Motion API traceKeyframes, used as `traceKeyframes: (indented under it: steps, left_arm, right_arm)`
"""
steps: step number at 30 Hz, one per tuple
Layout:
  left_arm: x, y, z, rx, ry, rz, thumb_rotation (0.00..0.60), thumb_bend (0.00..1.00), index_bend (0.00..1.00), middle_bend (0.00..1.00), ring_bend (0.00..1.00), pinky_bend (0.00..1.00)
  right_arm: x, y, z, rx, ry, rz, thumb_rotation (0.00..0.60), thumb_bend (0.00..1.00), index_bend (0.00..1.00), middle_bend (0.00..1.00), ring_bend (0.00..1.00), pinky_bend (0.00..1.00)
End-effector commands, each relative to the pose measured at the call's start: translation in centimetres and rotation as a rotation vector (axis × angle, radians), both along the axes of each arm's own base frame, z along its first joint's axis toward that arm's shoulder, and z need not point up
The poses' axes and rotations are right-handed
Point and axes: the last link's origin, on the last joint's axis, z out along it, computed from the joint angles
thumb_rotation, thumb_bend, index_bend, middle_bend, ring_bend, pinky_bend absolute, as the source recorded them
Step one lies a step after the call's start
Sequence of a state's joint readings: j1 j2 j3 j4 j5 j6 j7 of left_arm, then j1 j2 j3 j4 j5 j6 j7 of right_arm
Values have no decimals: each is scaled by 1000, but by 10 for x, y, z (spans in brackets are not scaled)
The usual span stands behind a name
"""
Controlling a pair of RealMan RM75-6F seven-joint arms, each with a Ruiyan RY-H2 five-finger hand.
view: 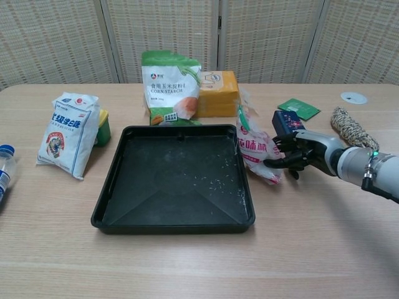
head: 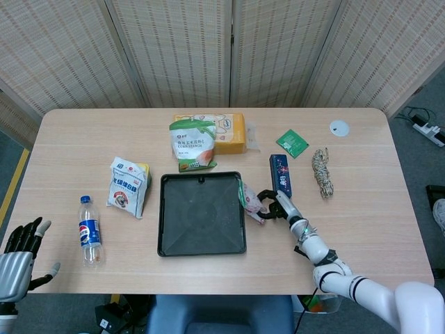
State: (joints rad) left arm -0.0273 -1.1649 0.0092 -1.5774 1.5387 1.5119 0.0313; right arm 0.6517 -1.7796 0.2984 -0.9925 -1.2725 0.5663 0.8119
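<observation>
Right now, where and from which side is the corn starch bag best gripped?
Probably by its crimped top edge, coming from above: the corn starch bag stands upright, the black tray crowds its front, the orange package its side.

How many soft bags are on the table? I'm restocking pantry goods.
3: corn starch bag behind the tray, white bag left of it, pink-printed bag held by the right hand. None seem hidden.
</observation>
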Motion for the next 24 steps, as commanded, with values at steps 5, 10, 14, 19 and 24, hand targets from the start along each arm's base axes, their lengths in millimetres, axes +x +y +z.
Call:
traceKeyframes:
  steps: [5,10,14,19,24]
  left_arm:
    - [0,0,1,3,-2,-1,600,325,0,4,22,0]
    - [0,0,0,2,-4,-5,600,324,0,4,22,0]
    - [1,1,0,1,-5,-7,600,324,0,4,22,0]
    - [1,2,0,2,-4,-11,600,324,0,4,22,0]
    - [2,3,2,9,-7,-15,600,324,0,3,21,0]
  right_arm:
    - [-1,4,0,9,-12,17,600,353,208,314,843,673]
    - [-3,7,4,11,-11,36,600,353,42,222,846,673]
    - [-3,10,9,3,-11,52,600,353,6,192,847,673]
    - [-6,17,21,-20,-10,78,600,353,0,172,854,672]
    - [-13,33,50,-88,8,139,600,353,0,156,838,656]
